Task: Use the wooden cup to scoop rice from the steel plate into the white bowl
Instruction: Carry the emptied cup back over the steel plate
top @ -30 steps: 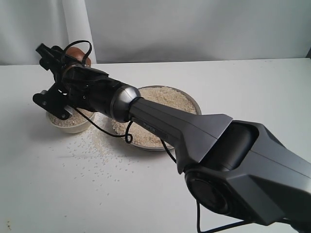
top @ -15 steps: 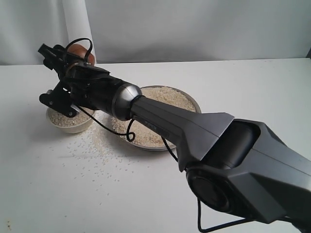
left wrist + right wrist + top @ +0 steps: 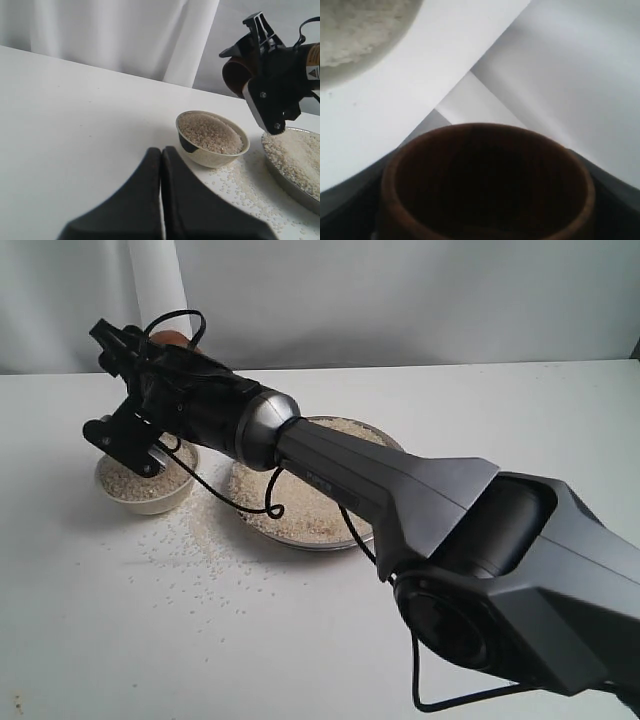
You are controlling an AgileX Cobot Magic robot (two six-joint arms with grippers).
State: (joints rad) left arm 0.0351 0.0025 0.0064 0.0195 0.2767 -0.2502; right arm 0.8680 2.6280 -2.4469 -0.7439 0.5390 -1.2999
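1. I read the wooden cup (image 3: 485, 185) as smooth reddish-brown wood, dark inside, low sheen.
2. The steel plate (image 3: 281, 176): shiny bare metal.
3. The white bowl (image 3: 205, 157): glossy cream ceramic.
4. The rice (image 3: 210, 134): dry matt grains.
5. The desk (image 3: 75, 110): smooth matt white.
6. The right arm (image 3: 400, 490): matt dark grey shell, one polished silvery joint.

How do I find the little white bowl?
Find the big shiny steel plate of rice on the white table. The white bowl sits right beside it, near the right gripper holding a wooden cup. It is smaller, cream ceramic and heaped with rice, not silver metal.
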